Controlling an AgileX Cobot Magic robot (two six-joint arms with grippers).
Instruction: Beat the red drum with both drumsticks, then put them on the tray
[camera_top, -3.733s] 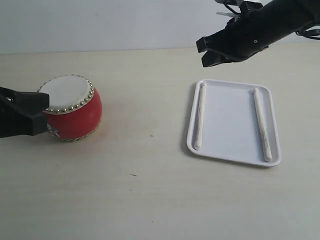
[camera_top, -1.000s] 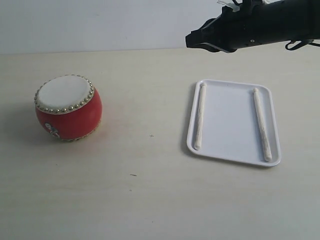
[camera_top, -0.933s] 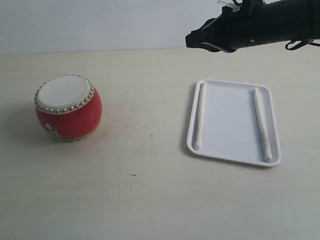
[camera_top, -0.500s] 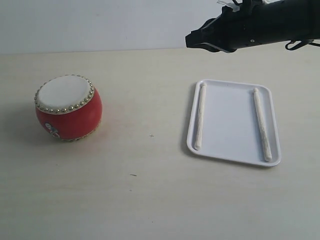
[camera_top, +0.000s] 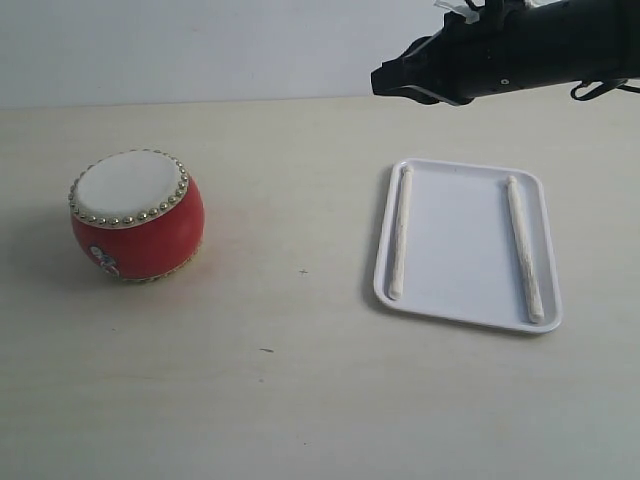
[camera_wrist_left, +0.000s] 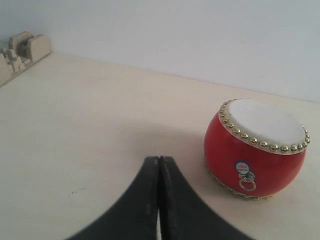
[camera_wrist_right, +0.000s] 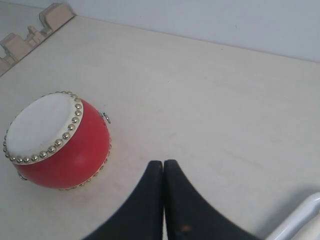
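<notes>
The red drum (camera_top: 137, 215) with its cream skin and gold studs stands at the left of the table, also seen as the red drum (camera_wrist_left: 256, 142) and the red drum (camera_wrist_right: 56, 140) in both wrist views. Two pale drumsticks lie lengthwise in the white tray (camera_top: 463, 243): one drumstick (camera_top: 401, 231) along its left rim, the other drumstick (camera_top: 523, 248) near its right rim. My right gripper (camera_top: 384, 82) hangs high above the table behind the tray, shut and empty; it shows as the right gripper (camera_wrist_right: 163, 163). My left gripper (camera_wrist_left: 159, 159) is shut and empty, out of the exterior view.
A tan slotted block (camera_wrist_left: 22, 50) sits at a far table edge, also seen as the tan block (camera_wrist_right: 35, 31). A corner of the tray rim (camera_wrist_right: 299, 220) shows in the right wrist view. The pale table runs to a white wall.
The left arm, which was beside the drum 3.7 s ago, has withdrawn out of the exterior view. The right gripper has shut and levelled out; over the last second nothing moved in the exterior view.
</notes>
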